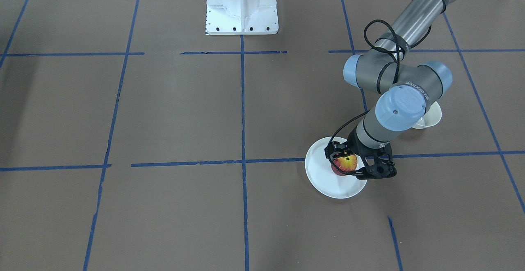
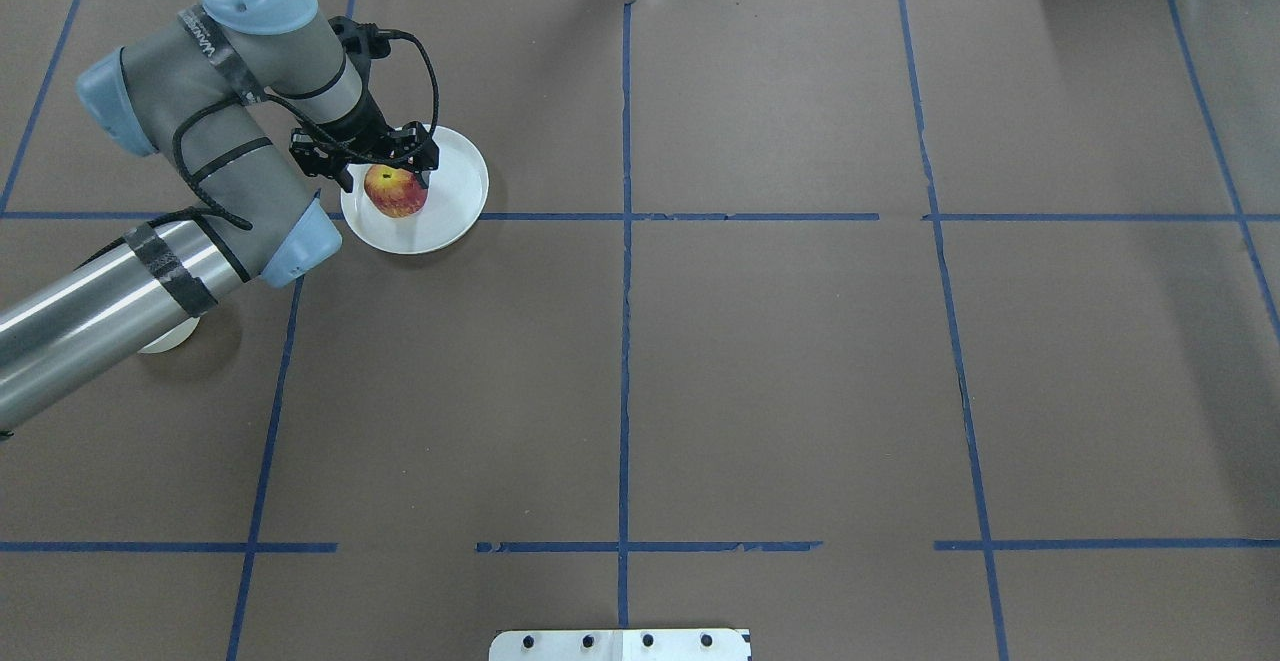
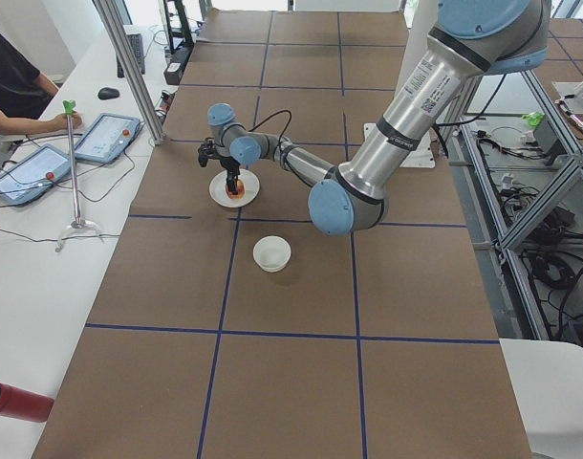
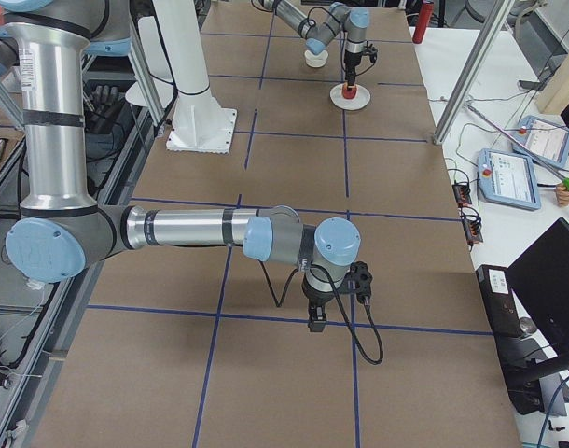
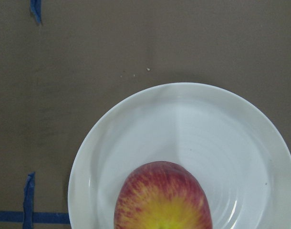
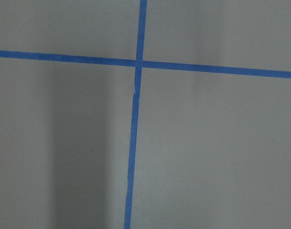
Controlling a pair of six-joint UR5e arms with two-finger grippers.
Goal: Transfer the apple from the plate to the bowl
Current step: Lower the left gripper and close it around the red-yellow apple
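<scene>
The deep cream bowl (image 3: pixel 272 253) is mostly hidden under the left arm (image 2: pixel 90 311) from overhead and partly hidden from the front, where some of its inside and wall is seen. The right gripper (image 4: pixel 318 322) is shown only from the side, so its opening cannot be told. The small, round, red-and-yellow apple (image 2: pixel 396 193) is seated on the flat white plate (image 2: pixel 455 196) at the far left of the table (image 2: pixel 800 361). It is straddled by the spread fingers of the left gripper (image 2: pixel 387 181), and nothing is clasped.
</scene>
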